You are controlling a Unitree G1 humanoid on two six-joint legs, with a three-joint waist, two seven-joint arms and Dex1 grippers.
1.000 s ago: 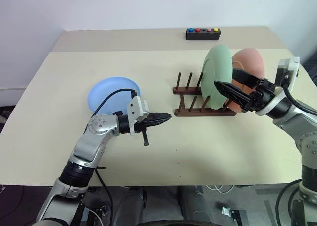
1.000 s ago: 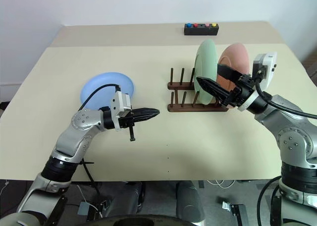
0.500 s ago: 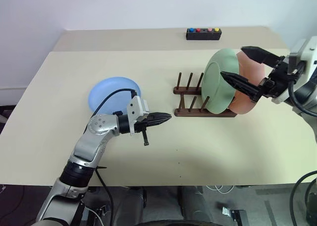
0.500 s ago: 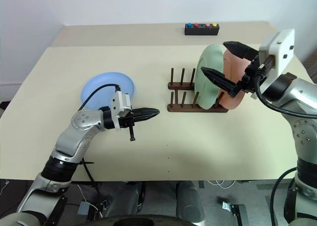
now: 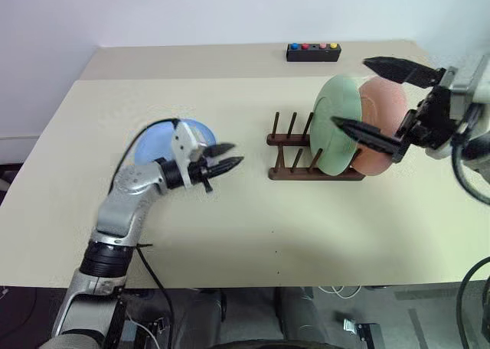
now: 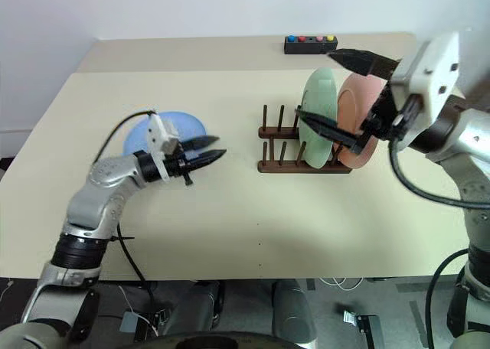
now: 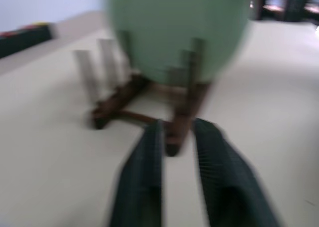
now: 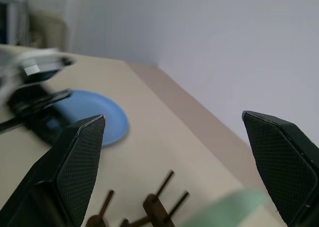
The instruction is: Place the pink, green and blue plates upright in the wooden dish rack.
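green plate (image 5: 337,125) and pink plate (image 5: 380,127) upright in rack (image 5: 295,146); blue plate (image 6: 164,129) flat. left gripper (image 5: 224,157) parted, empty; right gripper (image 5: 377,98) spread wide, empty.

Matt plates, dark wood, textured black fingers

I see three smooth matt plates, green (image 5: 337,123), pink (image 5: 383,127) and blue (image 5: 157,142); the rack (image 5: 295,154) looks like dark stained wood, the table (image 5: 268,219) matt beige, the right gripper's fingers (image 8: 82,157) finely cross-hatched.
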